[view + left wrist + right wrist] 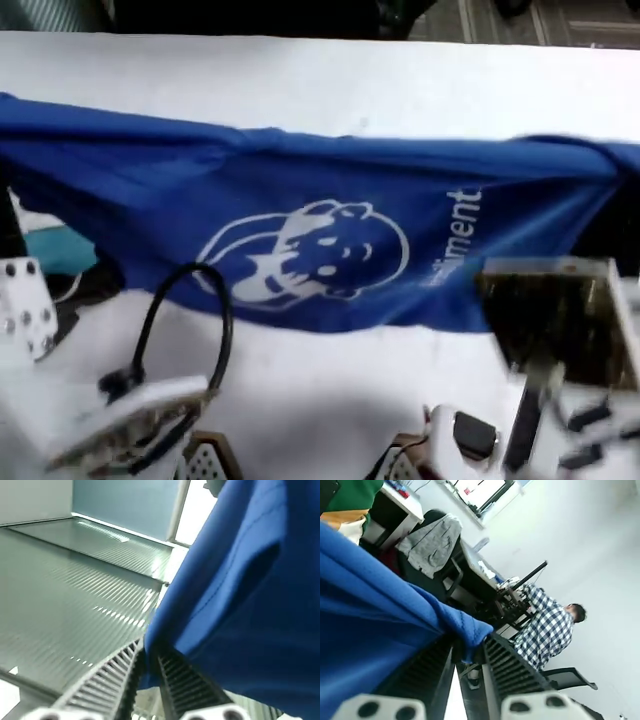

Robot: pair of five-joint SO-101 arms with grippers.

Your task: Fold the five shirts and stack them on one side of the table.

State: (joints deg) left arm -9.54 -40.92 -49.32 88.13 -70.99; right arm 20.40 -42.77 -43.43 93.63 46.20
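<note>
At the left, our left gripper (pixel 150 652) is pinching a bunch of blue shirt (pixel 330 190) fabric. The shirt stretches across the middle of the high view from edge to edge, white print facing up, over the white table (pixel 300 75). At the right, our right gripper (pixel 470 647) is clamped on another fold.

Matt blue cloth shirt (pixel 300 190), ribbed black plastic jaws, smooth white table (pixel 300 80)
</note>
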